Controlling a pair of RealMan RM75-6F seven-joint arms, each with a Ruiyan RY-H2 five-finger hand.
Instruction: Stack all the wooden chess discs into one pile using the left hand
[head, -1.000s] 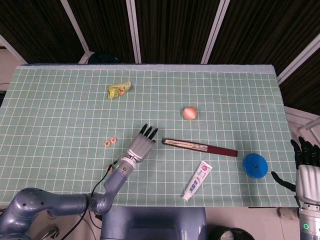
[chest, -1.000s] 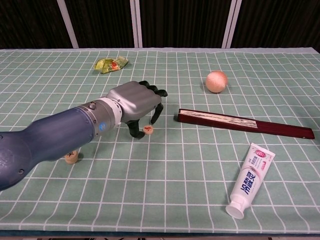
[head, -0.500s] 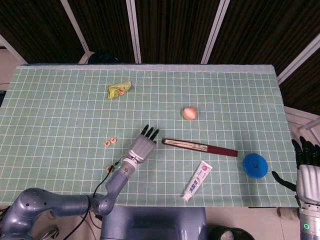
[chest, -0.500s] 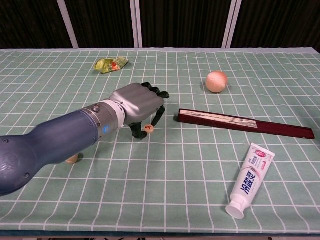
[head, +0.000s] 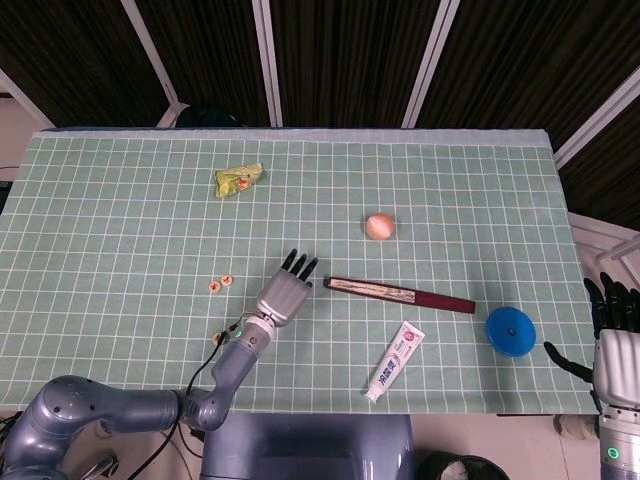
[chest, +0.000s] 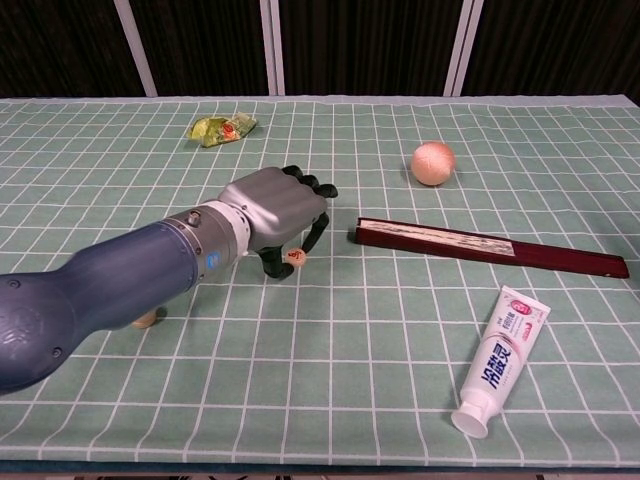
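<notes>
Left of centre on the counter (head: 120, 220), two wooden chess discs (head: 220, 284) lie touching; a third disc (chest: 295, 258) is pinched in the left hand (chest: 272, 208) fingers (chest: 268, 262). Discs look light, rigid, smooth: grip the rim. Red markings unreadable. Far right, right hand (head: 615, 345) idles, fingers spread.

Four wooden discs (head: 221, 283), one fan (head: 400, 294), toothpaste tube (head: 394, 361), ball (head: 379, 226).

head view overhead — chest view low, nearer.
</notes>
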